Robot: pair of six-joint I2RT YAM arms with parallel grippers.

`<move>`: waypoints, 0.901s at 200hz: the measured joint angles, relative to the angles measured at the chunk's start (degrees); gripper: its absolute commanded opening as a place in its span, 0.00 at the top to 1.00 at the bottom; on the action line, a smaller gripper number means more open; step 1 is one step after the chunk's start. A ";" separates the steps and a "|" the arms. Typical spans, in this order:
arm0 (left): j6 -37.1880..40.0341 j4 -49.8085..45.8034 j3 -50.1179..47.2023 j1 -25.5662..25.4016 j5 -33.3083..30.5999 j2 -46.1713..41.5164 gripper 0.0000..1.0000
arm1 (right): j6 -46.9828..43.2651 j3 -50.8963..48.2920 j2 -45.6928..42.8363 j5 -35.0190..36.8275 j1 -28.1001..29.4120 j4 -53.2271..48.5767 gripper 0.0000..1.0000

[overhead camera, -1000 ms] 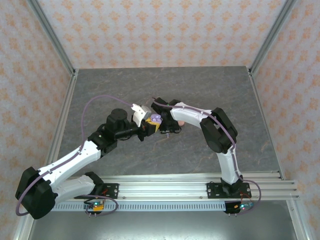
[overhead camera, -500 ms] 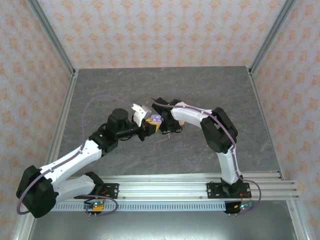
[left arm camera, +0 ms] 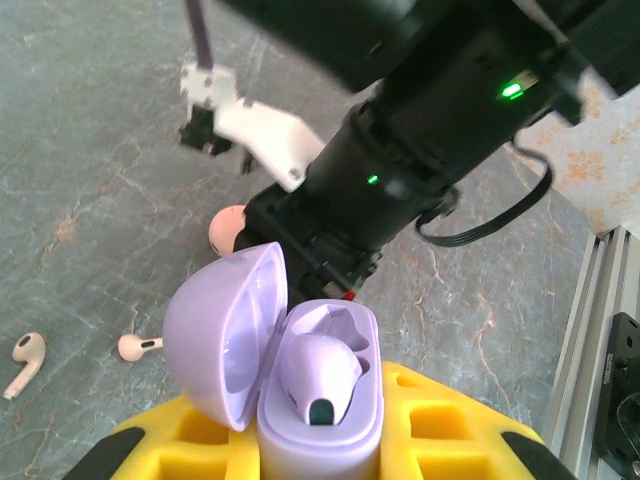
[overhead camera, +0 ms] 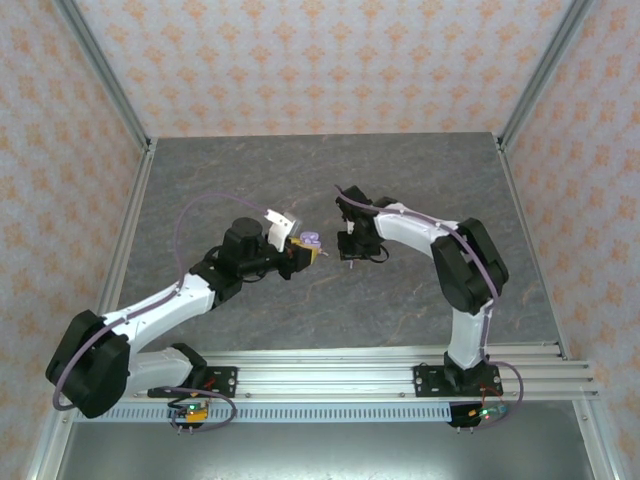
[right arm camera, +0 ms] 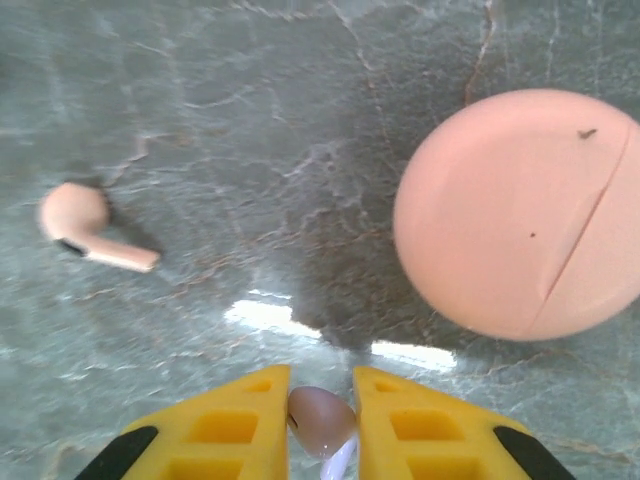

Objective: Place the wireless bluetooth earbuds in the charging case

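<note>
My left gripper [left arm camera: 320,445] is shut on the base of the open lilac charging case [left arm camera: 320,430], whose lid [left arm camera: 222,340] is swung to the left. One lilac earbud [left arm camera: 318,372] sits in the case's left socket; the socket beside it is empty. From above, the case [overhead camera: 311,241] is held up at the table's middle, with my right gripper [overhead camera: 347,246] a little to its right. My right gripper [right arm camera: 320,400] is shut on a second lilac earbud [right arm camera: 322,418], low over the table. Pale pink earbuds [left arm camera: 27,358] [left arm camera: 138,346] lie loose on the table, one of them [right arm camera: 90,236] far left in the right wrist view.
A round pink case [right arm camera: 520,210], shut, lies on the grey marbled table [right arm camera: 250,120] just ahead and right of my right gripper; its edge [left arm camera: 228,228] peeks out under the right arm. Metal rails [overhead camera: 330,375] run along the near edge.
My right gripper has drawn back to the right, away from below the lilac case. The left arm came down slightly, still holding the case.
</note>
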 measured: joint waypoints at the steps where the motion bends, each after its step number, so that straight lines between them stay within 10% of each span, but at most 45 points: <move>1: -0.02 0.09 -0.04 0.00 0.02 0.09 1.00 | 0.00 -0.07 -0.11 -0.09 0.00 0.04 0.79; 180: -6.19 19.78 -4.70 0.02 3.98 12.07 1.00 | -0.96 -7.61 -22.01 -7.74 -1.01 12.85 0.79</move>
